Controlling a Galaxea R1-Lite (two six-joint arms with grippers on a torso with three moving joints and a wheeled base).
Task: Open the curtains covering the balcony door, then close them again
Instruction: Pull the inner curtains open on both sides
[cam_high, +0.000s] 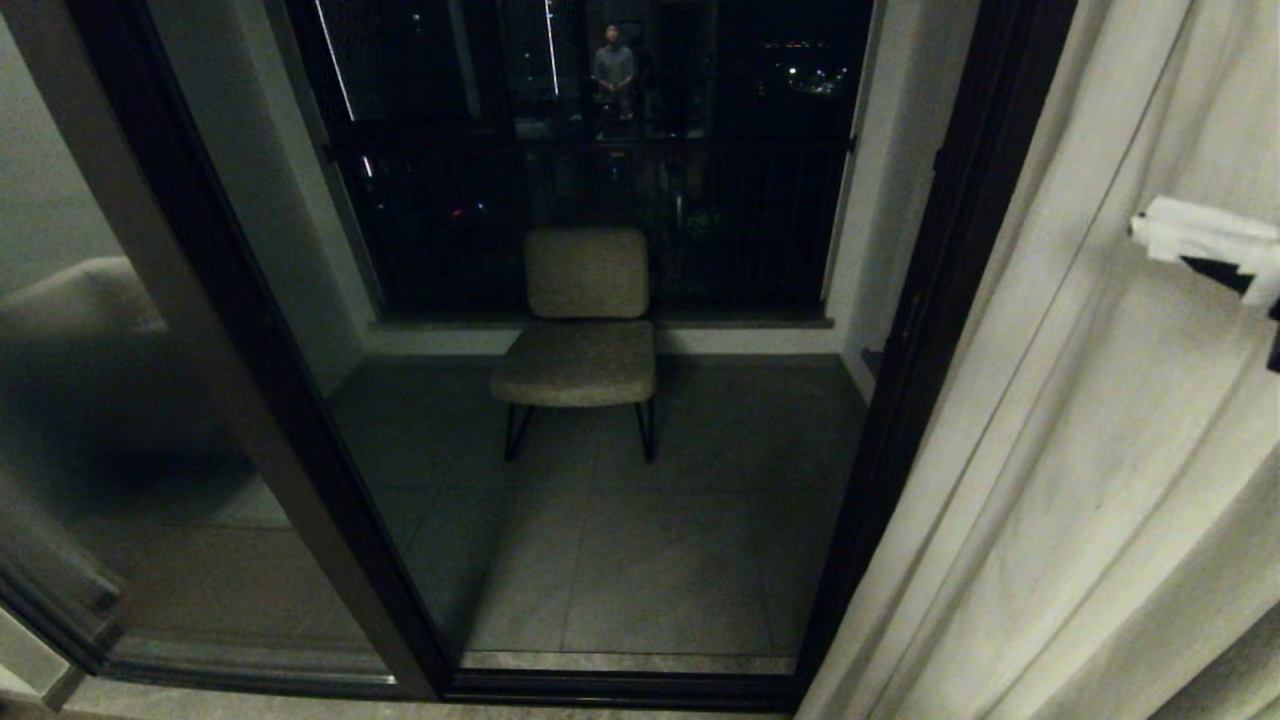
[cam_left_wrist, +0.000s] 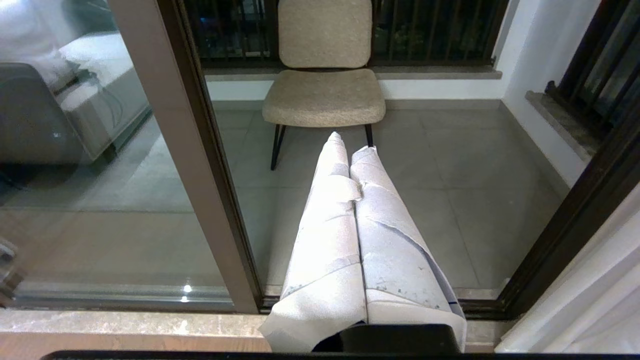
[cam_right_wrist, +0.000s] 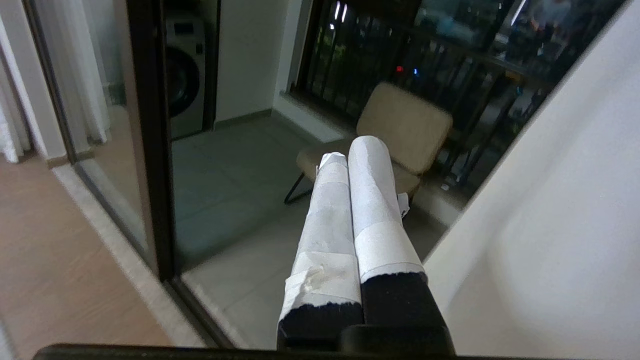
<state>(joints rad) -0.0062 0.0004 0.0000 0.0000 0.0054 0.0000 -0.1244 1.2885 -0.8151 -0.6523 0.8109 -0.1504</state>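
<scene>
The balcony door (cam_high: 905, 380) has dark frames and stands uncovered, so the balcony shows through its glass. One of the cream curtains (cam_high: 1090, 450) hangs bunched at the door's right side. My right gripper (cam_high: 1205, 240), with white-wrapped fingers, is shut in front of that panel's folds at the right edge of the head view. In the right wrist view the right gripper (cam_right_wrist: 350, 150) has nothing between its fingers and the curtain (cam_right_wrist: 560, 215) lies alongside them. Another panel (cam_right_wrist: 70, 75) hangs at the door's far side. My left gripper (cam_left_wrist: 352, 142) is shut, low, pointing at the glass.
A beige chair (cam_high: 585, 330) on thin black legs stands on the tiled balcony before a dark railing (cam_high: 600, 200). A washing machine (cam_right_wrist: 185, 75) sits at the balcony's end. A person's reflection (cam_high: 613, 65) shows in the glass. A stone sill (cam_left_wrist: 125, 325) runs along the door's foot.
</scene>
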